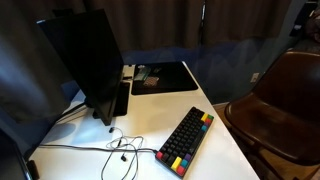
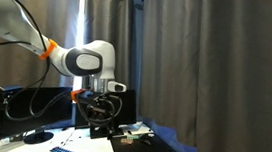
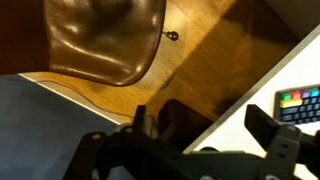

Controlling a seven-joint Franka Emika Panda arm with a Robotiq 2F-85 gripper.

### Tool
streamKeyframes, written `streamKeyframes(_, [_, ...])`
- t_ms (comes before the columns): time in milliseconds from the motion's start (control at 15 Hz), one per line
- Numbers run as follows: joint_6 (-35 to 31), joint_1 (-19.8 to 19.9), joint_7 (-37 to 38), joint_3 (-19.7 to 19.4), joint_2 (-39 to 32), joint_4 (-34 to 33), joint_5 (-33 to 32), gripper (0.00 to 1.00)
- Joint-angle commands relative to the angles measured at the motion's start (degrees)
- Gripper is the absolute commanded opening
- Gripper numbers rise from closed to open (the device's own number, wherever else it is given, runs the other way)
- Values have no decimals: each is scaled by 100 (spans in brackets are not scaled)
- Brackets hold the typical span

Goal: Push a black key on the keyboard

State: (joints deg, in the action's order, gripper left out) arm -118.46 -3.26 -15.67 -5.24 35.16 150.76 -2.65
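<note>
Flanking the keyboard (image 1: 186,140): monitors (image 1: 85,60), loose cables (image 1: 115,148), desk mat (image 1: 165,77), brown chair (image 1: 285,95); fingers (image 3: 262,126) apart.

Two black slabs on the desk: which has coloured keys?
The keyboard, angled near the chair; coloured keys line one edge. The mat, back beside a monitor, has no keys.

One keyboard (image 1: 186,140), two monitors (image 1: 85,60), one chair (image 1: 285,95)

The arm (image 2: 87,59) enters from the upper left with the wrist bent downward. The gripper (image 2: 98,108) hangs above the floor beside the worktop. Its fingers (image 3: 262,125) are spread apart and hold nothing.
</note>
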Motion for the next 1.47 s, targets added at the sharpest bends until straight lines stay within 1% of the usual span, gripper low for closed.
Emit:
streamKeyframes(0, [-104,-826,-102,585,-11,106,504,100])
streamKeyframes(200, [-351,-1599,-301,989,-402,-70,937,100])
streamKeyframes(333, [-482,-1886,-430,1118,-587,-143,1078,100])
streamKeyframes(400, [-343,-1679,-153,1122,-294,19,890,100])
streamKeyframes(533, [-422,-1843,-206,1209,-442,-30,954,100])
streamKeyframes(1000, [-431,-1838,-311,1191,-539,-106,960,100])
streamKeyframes(1200, [-884,-2116,-388,1342,-1081,-297,1263,100])
streamKeyframes(1400, [-1598,-2374,-262,1702,-1808,-482,1494,100])
